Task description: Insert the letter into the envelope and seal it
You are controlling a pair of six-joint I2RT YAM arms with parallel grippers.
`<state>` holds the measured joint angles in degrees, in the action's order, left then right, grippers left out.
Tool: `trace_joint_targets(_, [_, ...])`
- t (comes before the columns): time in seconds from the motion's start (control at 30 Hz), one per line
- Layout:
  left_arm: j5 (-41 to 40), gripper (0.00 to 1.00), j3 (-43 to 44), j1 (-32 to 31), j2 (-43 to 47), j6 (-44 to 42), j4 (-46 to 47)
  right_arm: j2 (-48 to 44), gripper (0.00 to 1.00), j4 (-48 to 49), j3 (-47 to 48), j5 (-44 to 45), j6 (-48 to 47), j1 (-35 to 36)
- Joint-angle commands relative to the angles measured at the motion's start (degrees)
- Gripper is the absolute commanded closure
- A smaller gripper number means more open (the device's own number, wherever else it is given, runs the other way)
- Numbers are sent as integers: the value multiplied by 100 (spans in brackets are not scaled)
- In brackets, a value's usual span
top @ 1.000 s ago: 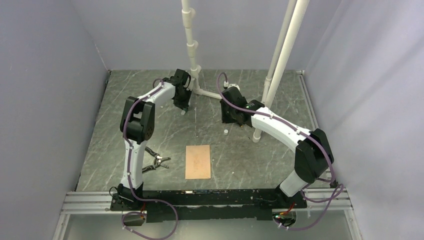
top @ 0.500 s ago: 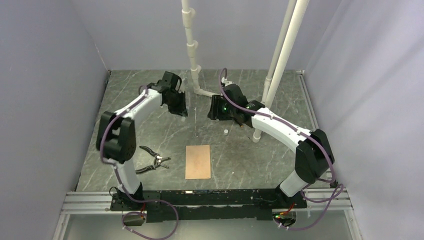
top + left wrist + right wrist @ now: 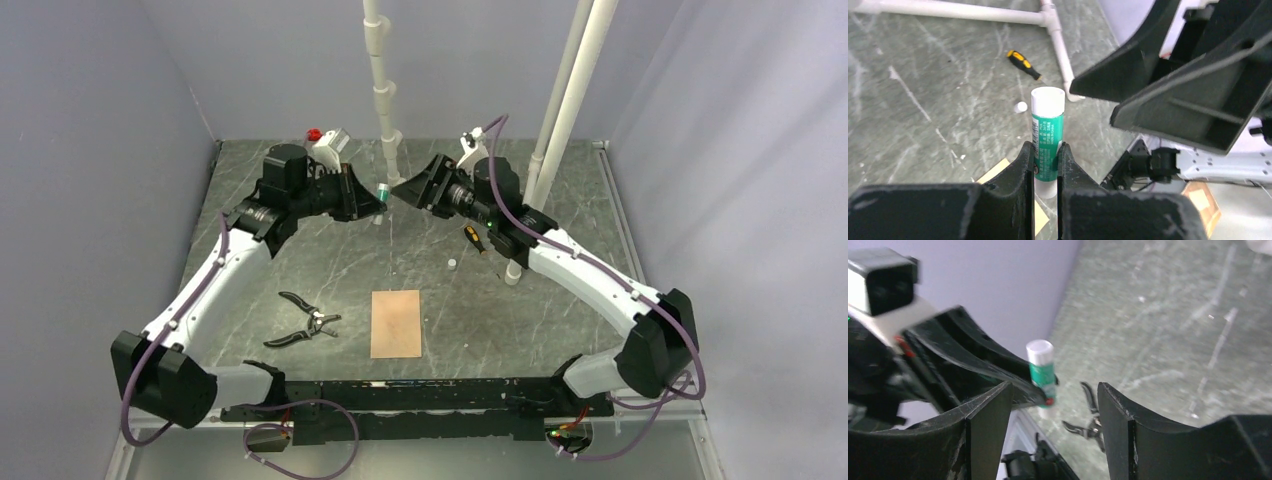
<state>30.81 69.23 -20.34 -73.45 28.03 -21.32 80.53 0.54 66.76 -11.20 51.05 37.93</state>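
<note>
Both arms have swung up from the tabletop: their wrists, which a moment ago pointed down at the back of the table, now lie level and face each other in the upper centre of the overhead view. The left arm's elbow has dropped out toward the lower left.

The left gripper (image 3: 1044, 147) is clenched on the lower body of a glue stick (image 3: 1047, 131), whose white cap (image 3: 1048, 99) points up. The right gripper (image 3: 1054, 387) stands spread wide and holds nothing, with the stick framed between its jaws but not touching them.

Below them on the table (image 3: 560, 300) lie a screwdriver (image 3: 473, 238), a small white bit (image 3: 452, 263) and, at lower left, pliers (image 3: 303, 325). A single tan paper rectangle (image 3: 397, 323) lies flat at lower centre, well apart from both grippers. No flap shows, so I cannot tell whether it is the letter alone or the envelope.

The next step looks like passing the stick to the right gripper. The hold is narrow and low on the tube, so jaws closing off-centre could twist the stick loose and drop it. The two grippers are also close enough to knock together.
</note>
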Motion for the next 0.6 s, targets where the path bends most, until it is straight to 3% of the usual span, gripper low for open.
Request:
trace_joint_targets(0.0, [1048,98,-194,12,449,81,655,-270,33,1187,29,-426,432,55])
trace_joint_targets(0.27, [1464,98,-30,12,685,1,629,-68,42,591,715,-736,-144,314])
trace_joint_targets(0.47, [1462,98,60,21,741,10,574,-113,66,565,774,-717,-81,371])
trace_joint_targets(0.57, [1515,97,54,21,783,69,629,-70,71,396,906,-773,-168,384])
